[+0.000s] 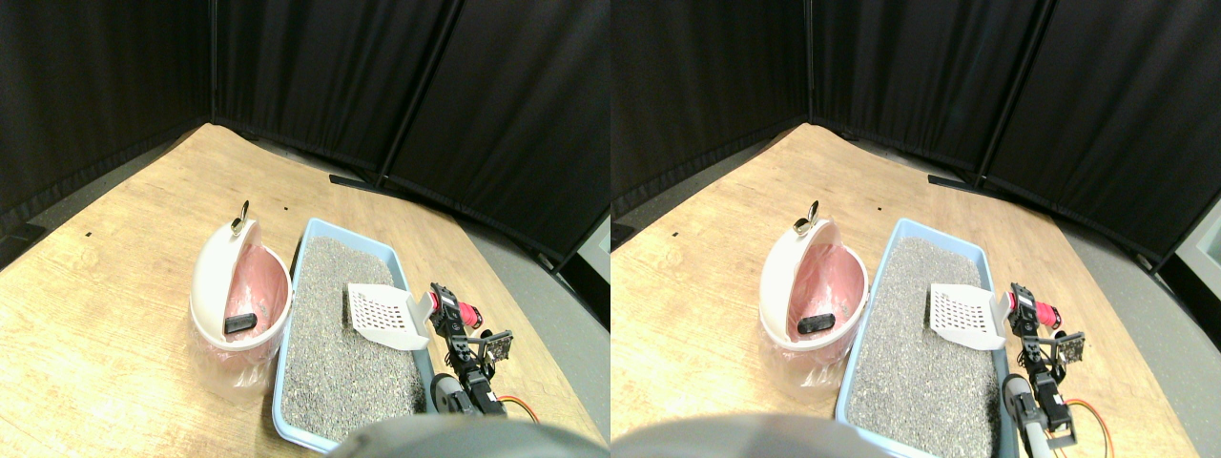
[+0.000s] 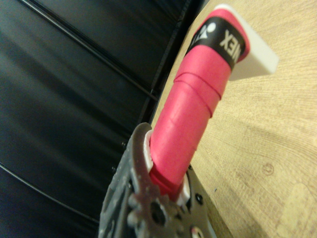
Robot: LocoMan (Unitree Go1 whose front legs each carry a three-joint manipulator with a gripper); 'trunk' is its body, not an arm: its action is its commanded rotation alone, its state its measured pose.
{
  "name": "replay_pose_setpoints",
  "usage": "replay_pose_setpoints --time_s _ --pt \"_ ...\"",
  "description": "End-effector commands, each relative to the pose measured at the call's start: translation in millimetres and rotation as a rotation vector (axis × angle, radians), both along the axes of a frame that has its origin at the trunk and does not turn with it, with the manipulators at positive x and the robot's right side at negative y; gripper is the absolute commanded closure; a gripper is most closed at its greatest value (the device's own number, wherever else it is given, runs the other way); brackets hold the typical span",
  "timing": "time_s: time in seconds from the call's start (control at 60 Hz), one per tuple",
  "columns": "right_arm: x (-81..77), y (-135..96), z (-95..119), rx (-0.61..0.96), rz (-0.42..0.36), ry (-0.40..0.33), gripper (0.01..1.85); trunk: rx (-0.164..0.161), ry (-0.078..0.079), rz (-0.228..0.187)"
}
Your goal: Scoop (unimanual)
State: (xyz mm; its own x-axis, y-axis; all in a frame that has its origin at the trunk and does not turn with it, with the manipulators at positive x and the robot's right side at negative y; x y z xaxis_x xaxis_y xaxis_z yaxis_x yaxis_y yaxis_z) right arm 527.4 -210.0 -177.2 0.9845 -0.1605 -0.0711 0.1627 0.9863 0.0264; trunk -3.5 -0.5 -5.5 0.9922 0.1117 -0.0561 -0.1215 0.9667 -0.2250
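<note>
Tabletop (image 1: 114,315): pale wood grain, closed in at the far side by black curtains (image 1: 315,76).

Tray (image 1: 315,232): light blue, rectangular, lying lengthwise from near to far at the middle of the tabletop. It was filled with grey litter (image 1: 334,353) across its whole floor.

Scoop (image 1: 386,315): white plastic, with a slotted blade. The blade lay over the litter at the right side of the tray, its slots facing up, and the back of it reached the tray's right rim. Whether the blade touched the litter could not be told.

Handle (image 1: 467,313): wrapped in pink tape, with a black band near its end. It stuck out to the right past the tray rim, over bare wood. In the wrist view the handle (image 2: 190,114) filled the middle of the picture, with the white of the scoop at its far end.

Claw (image 1: 446,315): black, on the right arm, reaching in from the near right. It was clenched around the pink handle just right of the tray; the wrist view showed the handle seated in the dark jaw frame.

Bin (image 1: 212,286): white, rounded, lined with a pink bag (image 1: 267,286), standing just left of the tray. Its lid was tipped up at the far left side, with a small metal knob at the top.

Black object (image 1: 240,322): small, oblong, lying inside the bin on the liner.
</note>
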Motion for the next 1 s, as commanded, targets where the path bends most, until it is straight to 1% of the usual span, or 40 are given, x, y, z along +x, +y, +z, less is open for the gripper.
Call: replay_pose_setpoints --time_s 0.017,0.117,0.167,0.217,0.233,0.25,0.283,0.3,0.317,0.333,0.35,0.367,0.383,0.4,0.417,0.433,0.45,0.467,0.483,0.5,0.533,0.567,0.583,0.6,0.633,0.683,0.767,0.833,0.867,1.0 --pt "-1.5 0 -3 0.002 -0.025 0.007 1.75 -0.005 0.017 0.014" --pt "-0.3 -1 -4 -0.008 -0.008 0.016 1.77 -0.010 0.014 0.018" --pt "-0.1 -1 -4 -0.005 -0.006 0.016 1.77 -0.011 0.018 0.020" --pt "0.6 0 -1 -0.009 -0.008 0.026 1.80 -0.012 0.018 0.021" --pt "0.7 0 0 -0.008 -0.009 0.028 1.80 -0.012 0.015 0.024" --pt "1.1 0 1 -0.002 -0.015 0.032 1.80 -0.012 0.015 0.024" --pt "1.4 0 2 0.002 -0.013 0.034 1.80 -0.015 0.018 0.026" --pt "2.2 -1 2 0.012 -0.001 0.035 1.80 -0.015 0.018 0.026" --pt "2.9 -2 4 0.004 0.014 0.052 1.80 -0.016 0.017 0.028" --pt "2.9 -2 4 0.004 0.014 0.052 1.80 -0.018 0.016 0.030" --pt "3.1 -2 6 0.004 0.013 0.065 1.77 -0.020 0.016 0.032" --pt "3.1 -3 7 0.010 0.006 0.078 1.65 -0.020 0.015 0.033" --pt "3.3 -3 9 0.012 0.004 0.088 1.47 -0.020 0.015 0.033" --pt "3.4 -3 9 0.010 0.005 0.097 1.37 -0.022 0.015 0.034" --pt "3.4 -4 11 0.001 0.011 0.125 1.18 -0.023 0.016 0.035" --pt "3.4 -4 11 0.001 0.011 0.125 1.18 -0.025 0.017 0.036" --pt "3.4 -4 13 -0.002 0.011 0.154 1.00 -0.025 0.017 0.036" --pt "3.7 -5 15 0.002 0.011 0.187 0.91 -0.025 0.016 0.037" --pt "3.7 -5 15 0.002 0.011 0.187 0.76 -0.026 0.016 0.037" --pt "3.9 -5 17 0.009 0.015 0.203 0.62 -0.027 0.018 0.037" --pt "3.9 -5 20 0.021 0.018 0.227 0.49 -0.027 0.018 0.038" --pt "4.8 -5 24 0.024 0.030 0.255 0.32 -0.029 0.015 0.040" --pt "4.9 -4 25 0.021 0.035 0.259 0.27 -0.029 0.015 0.040" --pt "4.9 -4 25 0.021 0.035 0.259 0.27 -0.030 0.015 0.040" --pt "5.7 -4 29 0.034 0.056 0.274 0.21 -0.033 0.014 0.042" --pt "6.0 -3 31 0.045 0.068 0.278 0.19 -0.035 0.015 0.043" --pt "4.3 0 37 0.053 0.081 0.289 0.16 -0.038 0.019 0.043" --pt "2.3 2 42 0.047 0.091 0.294 0.14 -0.040 0.021 0.042" --pt "2.0 2 43 0.049 0.092 0.297 0.14 -0.041 0.019 0.042" --pt "-5.5 4 51 0.045 0.113 0.300 0.14 -0.041 0.020 0.040"
